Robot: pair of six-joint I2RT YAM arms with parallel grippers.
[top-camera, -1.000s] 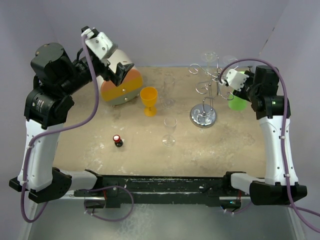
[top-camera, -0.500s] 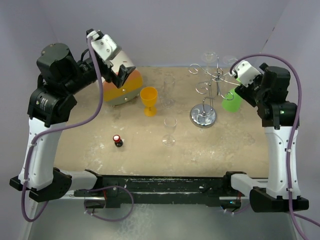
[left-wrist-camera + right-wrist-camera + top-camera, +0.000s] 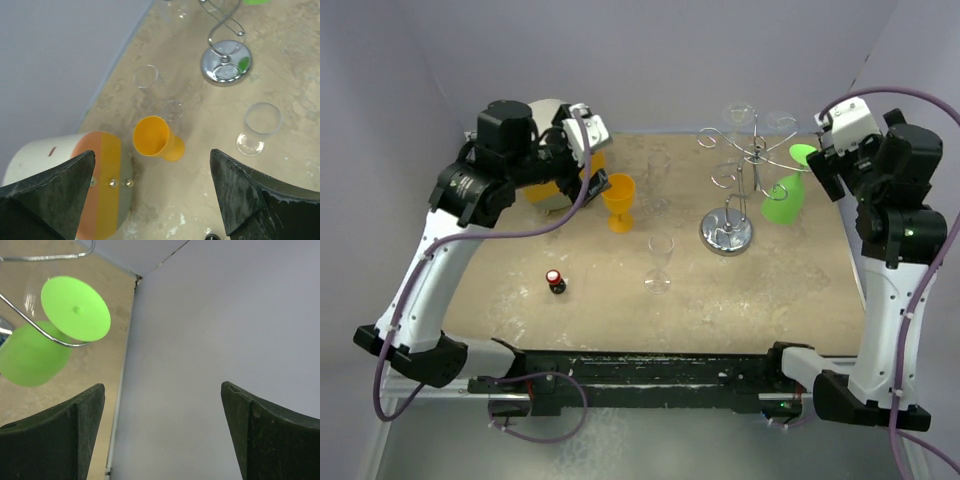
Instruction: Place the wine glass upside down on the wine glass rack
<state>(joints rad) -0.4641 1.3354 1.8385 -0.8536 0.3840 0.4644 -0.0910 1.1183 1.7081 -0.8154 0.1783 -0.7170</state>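
The wine glass rack [image 3: 728, 230] stands at the back right on its round chrome base, which also shows in the left wrist view [image 3: 226, 62]. A green wine glass [image 3: 783, 198] hangs upside down from a right-hand wire arm, with its foot on top [image 3: 75, 307] and its bowl below [image 3: 31, 356]. My right gripper [image 3: 824, 166] is open and empty, just right of the green glass and apart from it; in its wrist view the gripper [image 3: 162, 432] faces the wall. My left gripper [image 3: 588, 172] is open and empty, above and left of an orange glass [image 3: 618, 200], which stands between its fingers in the left wrist view [image 3: 152, 137].
A clear glass [image 3: 660, 262] stands mid-table, another [image 3: 658, 180] behind the orange one. Clear glasses [image 3: 740, 115] hang on the rack's far arms. A small red-capped bottle [image 3: 554, 281] stands front left. A round striped drum [image 3: 552, 185] lies under the left arm. Walls close off the back and right.
My right gripper let go of the green glass and drew back up and to the right, leaving the glass hanging on the rack. My left arm swung right toward the orange glass.
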